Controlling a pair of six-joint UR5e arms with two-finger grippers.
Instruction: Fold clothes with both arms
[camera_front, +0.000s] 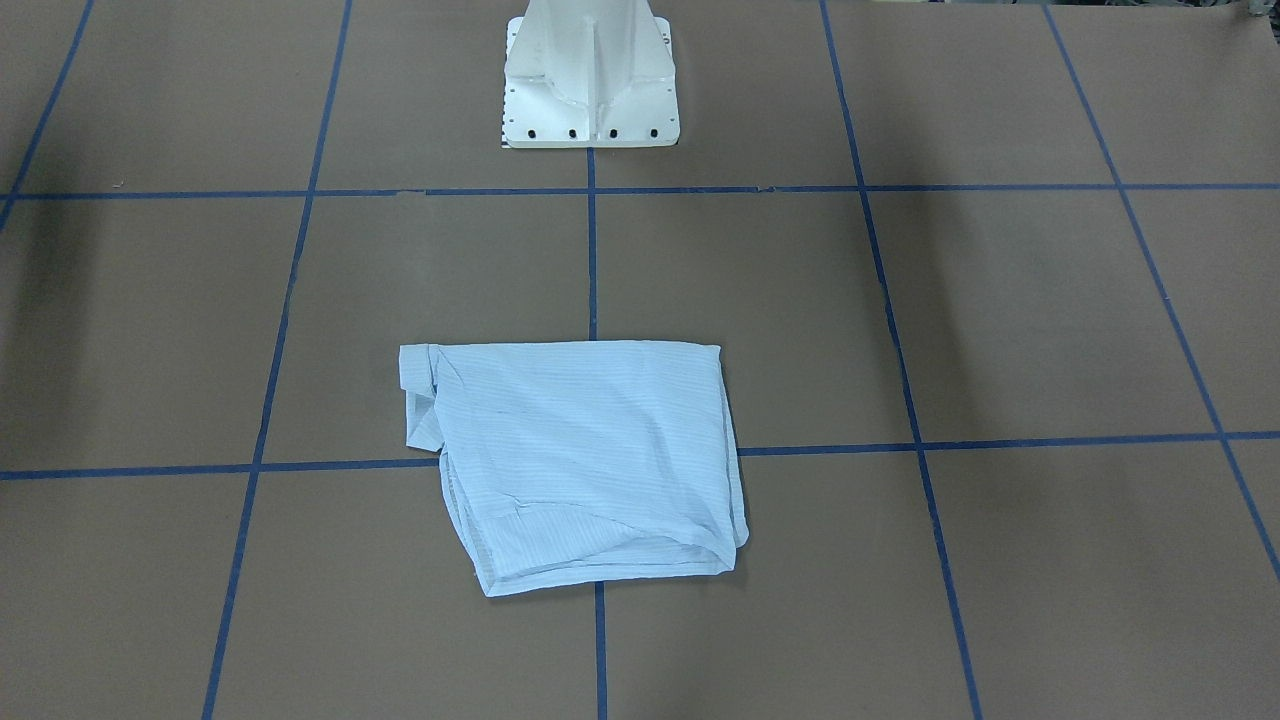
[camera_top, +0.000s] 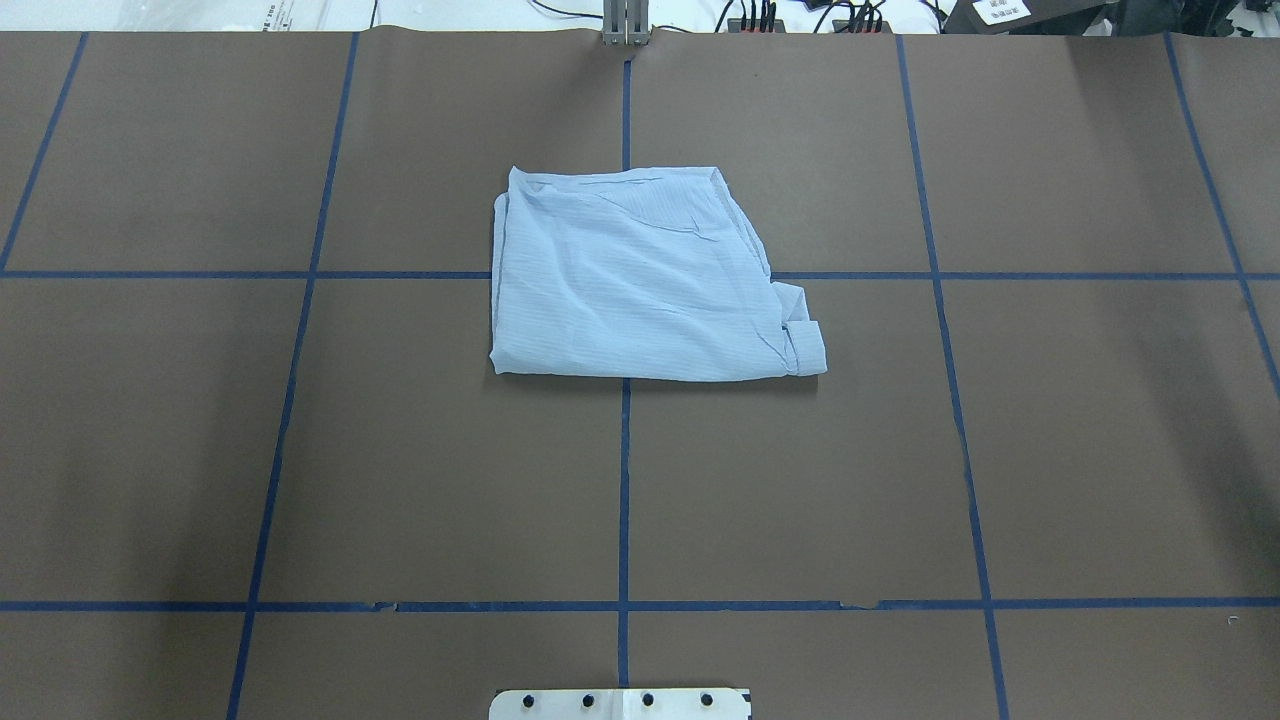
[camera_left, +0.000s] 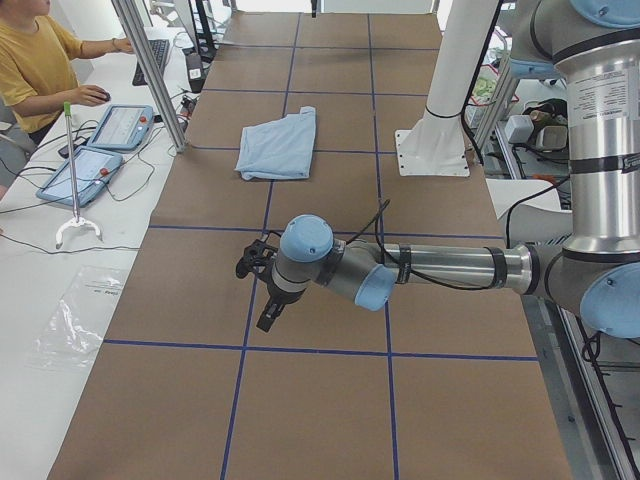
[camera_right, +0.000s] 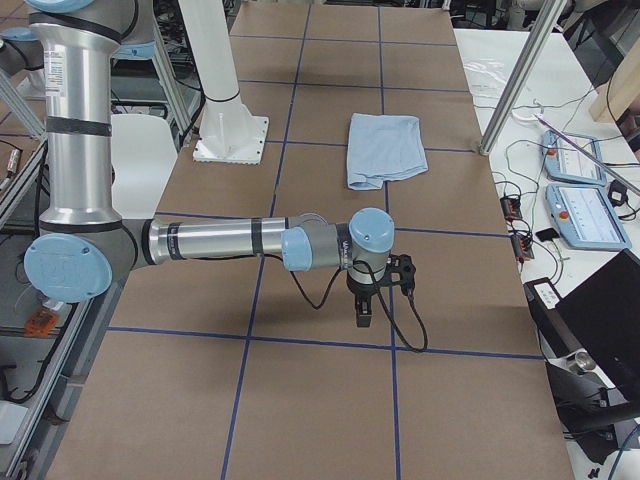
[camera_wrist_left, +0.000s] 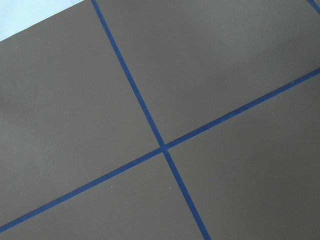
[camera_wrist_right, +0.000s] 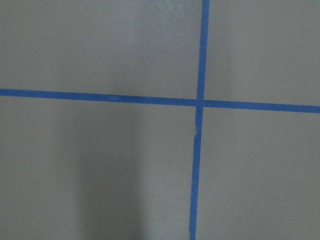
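Shirt (camera_top: 640, 280), pale blue and finely striped, lies folded into a rough rectangle at the middle of the worktop (camera_top: 400, 460). It sits flat on the brown paper, straddling a crossing of the blue tape lines (camera_top: 624, 500) (in the overhead view one small folded flap pokes out at its near right corner).

At the robot's left end the left arm (camera_left: 440, 268) reaches level over the paper. Its hand (camera_left: 268, 318) points down above a tape line, well apart from the shirt; whether that hand is released or clenched cannot be told from the side view. Its wrist camera shows brown paper, a tape crossing and a white strip in the top left corner.

In the middle the white pedestal base (camera_front: 590, 85) stands at the robot's edge, in line with the shirt.

At the right end the right arm (camera_right: 210, 240) stretches out likewise. Its hand (camera_right: 362, 312) hangs over the paper near a tape line, also well apart from the shirt, and its grip cannot be told either.

Along the worktop's far side runs a white bench (camera_left: 40, 270) with aluminium posts (camera_left: 150, 70), two tablet-like pendants (camera_left: 100, 150), cables and a white grabber tool on a stick (camera_left: 72, 180). A person in a yellow top (camera_left: 30, 65) sits there, one arm stretched out on the bench.
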